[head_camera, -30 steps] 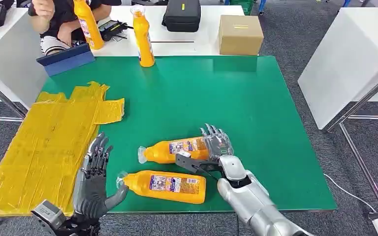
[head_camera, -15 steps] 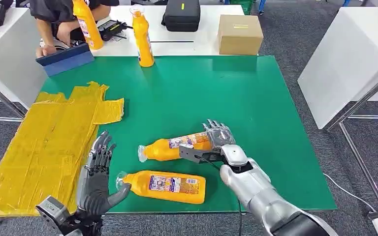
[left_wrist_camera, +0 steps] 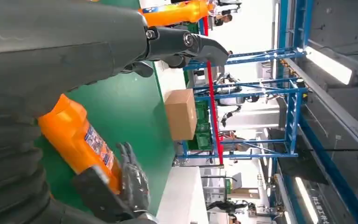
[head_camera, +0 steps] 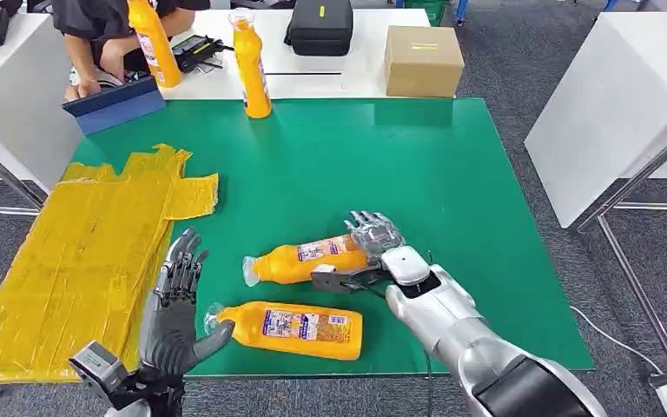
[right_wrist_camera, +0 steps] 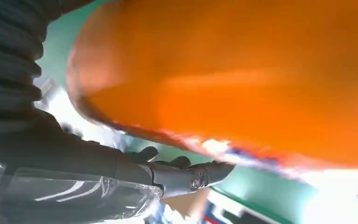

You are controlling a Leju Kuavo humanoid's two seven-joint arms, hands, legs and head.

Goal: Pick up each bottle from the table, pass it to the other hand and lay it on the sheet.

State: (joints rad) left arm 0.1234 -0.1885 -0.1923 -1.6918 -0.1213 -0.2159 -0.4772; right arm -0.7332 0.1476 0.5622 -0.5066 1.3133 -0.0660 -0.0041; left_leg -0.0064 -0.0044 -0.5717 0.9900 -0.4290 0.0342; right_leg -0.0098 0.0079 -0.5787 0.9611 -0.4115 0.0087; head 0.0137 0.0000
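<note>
Right hand [head_camera: 373,248] on one of four bottles [head_camera: 306,261]

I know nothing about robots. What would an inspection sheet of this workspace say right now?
Surface: green table, yellow sheet at its left edge.
Job's things: far lying bottle and near lying bottle on the green; none on the sheet.
Clutter: standing bottle, blue pad, cardboard box, black case.
Hands: right hand is open at the far lying bottle's base; left hand holds nothing, fingers apart.
Cables: thin white cable on the floor.
Surroundings: a person beside another bottle.
</note>
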